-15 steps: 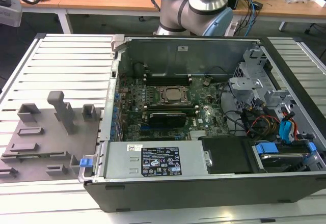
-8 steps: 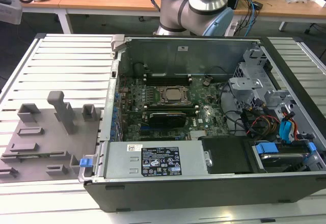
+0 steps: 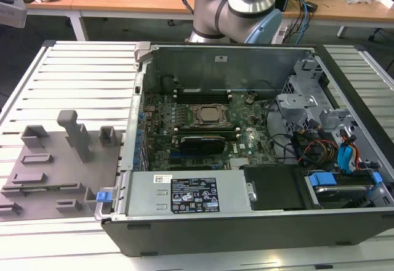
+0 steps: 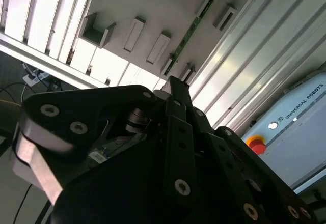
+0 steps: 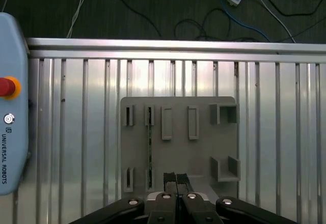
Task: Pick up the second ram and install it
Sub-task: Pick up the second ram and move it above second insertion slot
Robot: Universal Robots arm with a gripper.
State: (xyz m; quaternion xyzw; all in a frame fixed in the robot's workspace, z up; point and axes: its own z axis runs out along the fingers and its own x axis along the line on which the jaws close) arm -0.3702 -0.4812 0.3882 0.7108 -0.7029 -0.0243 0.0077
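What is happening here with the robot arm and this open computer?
A robot arm is working beside an open computer case. In the first wrist view its gripper, fingers shut and holding nothing, hangs above a gray holder tray on the slatted table. The second ram, a thin green stick, stands on edge in the tray's holders, apart from the gripper. It is not yet picked up or installed.
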